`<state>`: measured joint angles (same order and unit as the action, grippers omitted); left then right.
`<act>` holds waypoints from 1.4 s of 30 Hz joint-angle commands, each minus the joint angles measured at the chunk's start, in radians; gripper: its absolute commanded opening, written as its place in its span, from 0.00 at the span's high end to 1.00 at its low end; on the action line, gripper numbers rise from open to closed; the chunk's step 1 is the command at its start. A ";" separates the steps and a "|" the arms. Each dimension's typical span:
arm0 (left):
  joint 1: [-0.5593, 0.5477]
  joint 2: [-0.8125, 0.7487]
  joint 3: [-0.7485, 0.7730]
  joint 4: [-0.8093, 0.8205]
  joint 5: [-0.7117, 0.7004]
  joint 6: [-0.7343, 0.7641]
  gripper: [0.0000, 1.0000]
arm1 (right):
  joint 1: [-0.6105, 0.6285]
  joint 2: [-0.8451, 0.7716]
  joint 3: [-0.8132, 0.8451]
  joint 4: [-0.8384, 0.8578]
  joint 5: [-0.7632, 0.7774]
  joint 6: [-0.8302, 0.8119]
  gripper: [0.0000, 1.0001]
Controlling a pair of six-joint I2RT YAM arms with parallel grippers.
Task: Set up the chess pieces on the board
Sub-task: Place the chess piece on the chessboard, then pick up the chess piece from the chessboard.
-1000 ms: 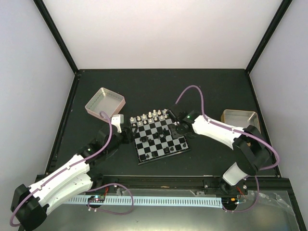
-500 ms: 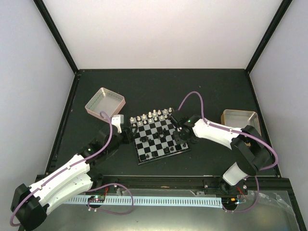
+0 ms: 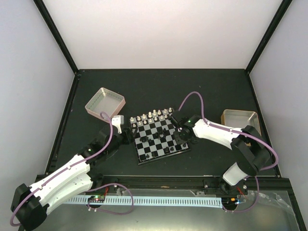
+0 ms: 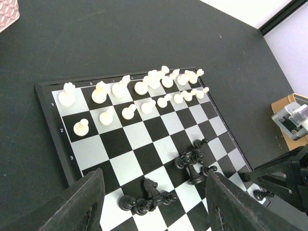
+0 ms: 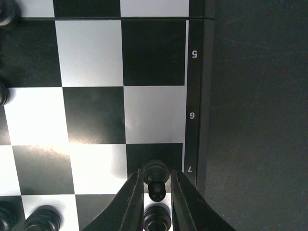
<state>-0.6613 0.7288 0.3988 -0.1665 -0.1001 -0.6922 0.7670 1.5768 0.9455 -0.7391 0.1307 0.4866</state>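
Note:
The board lies mid-table. White chess pieces stand in two rows along its far edge, also in the left wrist view. Black pieces stand mostly upright in two clumps. My right gripper is at the board's right edge. Its jaws stand slightly apart around an upright black pawn on the dark square by the rim mark 7. My left gripper hovers open over the board's left side, holding nothing.
A pink-sided tray sits at the far left and a tan-sided tray at the right. Another black piece stands just on the near side of the pawn, and more black pieces line that near row.
My right gripper moved from the board's far right corner toward the nearer right edge, and its jaws have eased apart around the pawn. The left arm stayed still.

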 commanded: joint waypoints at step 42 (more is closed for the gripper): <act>0.010 -0.055 -0.011 0.001 -0.043 0.008 0.40 | -0.002 0.351 0.442 -0.036 -0.083 -0.172 0.81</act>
<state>-0.6601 0.6926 0.3843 -0.1684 -0.1295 -0.6914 0.7670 1.9144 1.3621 -0.7589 0.0566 0.3210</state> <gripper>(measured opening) 0.599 0.218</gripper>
